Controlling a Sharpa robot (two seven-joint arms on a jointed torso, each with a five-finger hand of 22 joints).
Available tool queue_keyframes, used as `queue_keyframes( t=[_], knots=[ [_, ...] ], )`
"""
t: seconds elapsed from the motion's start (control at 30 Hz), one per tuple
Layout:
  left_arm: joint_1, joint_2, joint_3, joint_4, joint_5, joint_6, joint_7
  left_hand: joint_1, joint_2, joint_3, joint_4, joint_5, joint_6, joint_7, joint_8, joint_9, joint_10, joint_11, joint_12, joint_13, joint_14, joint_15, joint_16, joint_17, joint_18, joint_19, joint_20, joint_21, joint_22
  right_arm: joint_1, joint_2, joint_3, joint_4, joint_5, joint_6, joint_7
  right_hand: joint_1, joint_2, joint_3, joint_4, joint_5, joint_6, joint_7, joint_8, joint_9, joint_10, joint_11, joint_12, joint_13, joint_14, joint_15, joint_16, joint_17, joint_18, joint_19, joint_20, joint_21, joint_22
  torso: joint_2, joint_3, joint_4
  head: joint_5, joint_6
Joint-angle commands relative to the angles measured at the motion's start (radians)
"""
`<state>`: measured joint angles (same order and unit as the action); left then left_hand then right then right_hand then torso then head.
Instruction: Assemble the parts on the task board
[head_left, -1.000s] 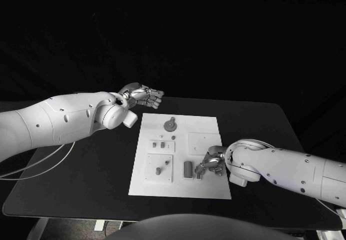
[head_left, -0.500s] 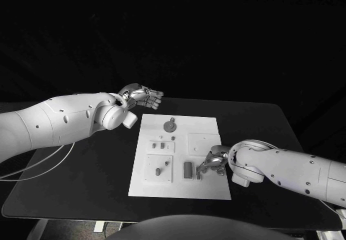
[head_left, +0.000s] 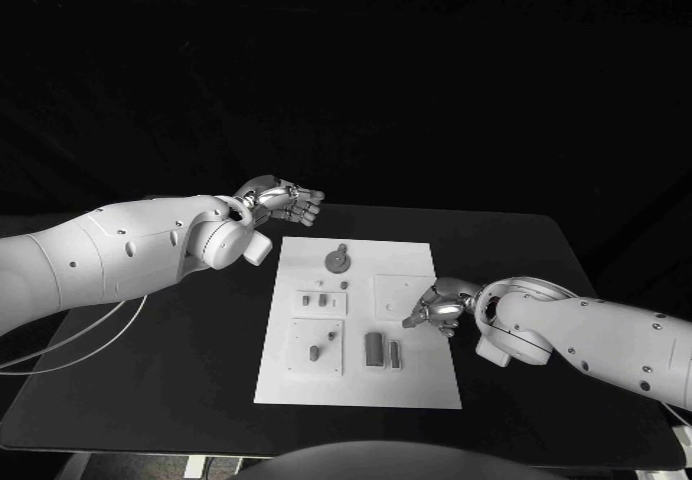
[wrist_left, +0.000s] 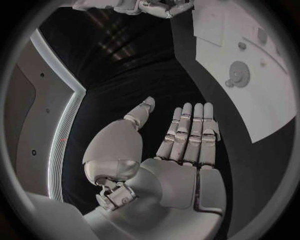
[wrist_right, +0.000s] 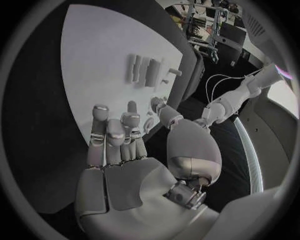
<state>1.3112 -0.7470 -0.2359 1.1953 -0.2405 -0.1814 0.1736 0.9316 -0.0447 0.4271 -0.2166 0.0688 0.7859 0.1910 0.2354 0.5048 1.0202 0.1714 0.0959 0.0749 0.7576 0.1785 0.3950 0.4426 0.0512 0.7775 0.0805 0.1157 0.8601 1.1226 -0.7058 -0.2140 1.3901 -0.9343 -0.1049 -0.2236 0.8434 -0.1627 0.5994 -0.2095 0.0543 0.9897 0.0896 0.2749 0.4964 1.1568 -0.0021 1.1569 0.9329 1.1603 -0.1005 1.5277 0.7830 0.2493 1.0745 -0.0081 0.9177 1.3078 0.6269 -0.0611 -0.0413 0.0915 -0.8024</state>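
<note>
Head view: right hand (head_left: 437, 310) covers the task board (head_left: 361, 380) edge, empty, fingers apart; left hand (head_left: 284, 198) past the board's far left corner, also empty and open.

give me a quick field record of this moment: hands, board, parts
left hand: open, fingers straight, above the table past the board's far left corner, holding nothing
right hand: over the board's right edge, fingers apart, nothing visibly held
task board: white plate flat on the black table
round part: gear-like, near the board's far end
upright parts: a pair standing side by side in the near half
contact: neither hand visibly touches a part
</note>
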Motion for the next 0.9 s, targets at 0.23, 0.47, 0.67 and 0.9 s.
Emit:
queue_keyframes(
  t=[0.23,0.47,0.67,0.9],
  knots=[
    [0.0,0.005,0.0,-0.004,0.01,-0.015,0.062,0.009,0.002,-0.001,-0.001,-0.004,0.007,-0.014,0.011,0.0,0.012,-0.009,0.0,0.001,0.007,-0.007,-0.001,0.005,0.017,-0.009,-0.003,0.0,0.003,0.002,0.013,0.043,-0.119,0.18,-0.107,0.384,0.018,0.058,-0.009,-0.066,0.007,-0.05,0.036,-0.006,0.002,-0.059,0.018,-0.045,-0.031,-0.056,0.016,-0.054,-0.021,0.009,-0.067,0.03,-0.043,0.0,-0.001,0.0029,-0.0005,-0.008,0.035],
    [-0.007,0.009,0.0,-0.021,0.037,-0.008,0.099,0.014,0.011,-0.001,-0.005,-0.002,0.021,-0.027,0.02,0.001,0.024,-0.019,0.005,0.002,0.013,-0.019,0.0,0.009,0.011,-0.009,-0.008,0.0,0.005,0.001,0.066,0.077,-0.283,0.358,-0.09,0.504,0.018,0.088,0.018,-0.077,0.018,-0.093,0.072,-0.012,0.008,-0.202,0.059,-0.325,-0.238,-0.245,0.073,-0.347,-0.144,-0.029,-0.276,0.113,-0.247,-0.097,-0.006,0.0033,-0.0029,-0.015,0.07],
    [-0.02,0.024,0.0,-0.068,0.066,0.02,0.122,0.014,0.014,-0.003,-0.008,-0.002,0.026,-0.033,0.023,0.001,0.028,-0.024,0.006,0.002,0.015,-0.025,0.0,0.01,0.008,-0.008,-0.011,-0.001,0.005,-0.002,0.127,0.112,-0.441,0.496,-0.048,0.556,0.014,0.117,0.026,-0.074,0.025,-0.149,0.099,-0.019,0.004,-0.229,0.113,-0.596,-0.468,-0.322,0.171,-0.661,-0.253,-0.057,-0.419,0.169,-0.412,-0.19,-0.015,0.0066,-0.0059,-0.014,0.113],
    [-0.026,0.041,0.001,-0.131,0.087,0.028,0.125,0.011,0.016,-0.008,-0.012,-0.001,0.017,-0.038,0.017,-0.004,0.013,-0.03,-0.006,-0.004,0.006,-0.032,-0.01,0.009,0.0,-0.009,-0.017,-0.004,0.003,-0.005,0.161,0.161,-0.541,0.531,-0.006,0.59,0.011,0.15,0.009,-0.069,0.024,-0.192,0.101,-0.016,-0.017,-0.196,0.151,-0.798,-0.646,-0.321,0.219,-0.917,-0.297,-0.076,-0.523,0.203,-0.507,-0.224,-0.035,0.0103,-0.0142,-0.009,0.161]
  ],
)
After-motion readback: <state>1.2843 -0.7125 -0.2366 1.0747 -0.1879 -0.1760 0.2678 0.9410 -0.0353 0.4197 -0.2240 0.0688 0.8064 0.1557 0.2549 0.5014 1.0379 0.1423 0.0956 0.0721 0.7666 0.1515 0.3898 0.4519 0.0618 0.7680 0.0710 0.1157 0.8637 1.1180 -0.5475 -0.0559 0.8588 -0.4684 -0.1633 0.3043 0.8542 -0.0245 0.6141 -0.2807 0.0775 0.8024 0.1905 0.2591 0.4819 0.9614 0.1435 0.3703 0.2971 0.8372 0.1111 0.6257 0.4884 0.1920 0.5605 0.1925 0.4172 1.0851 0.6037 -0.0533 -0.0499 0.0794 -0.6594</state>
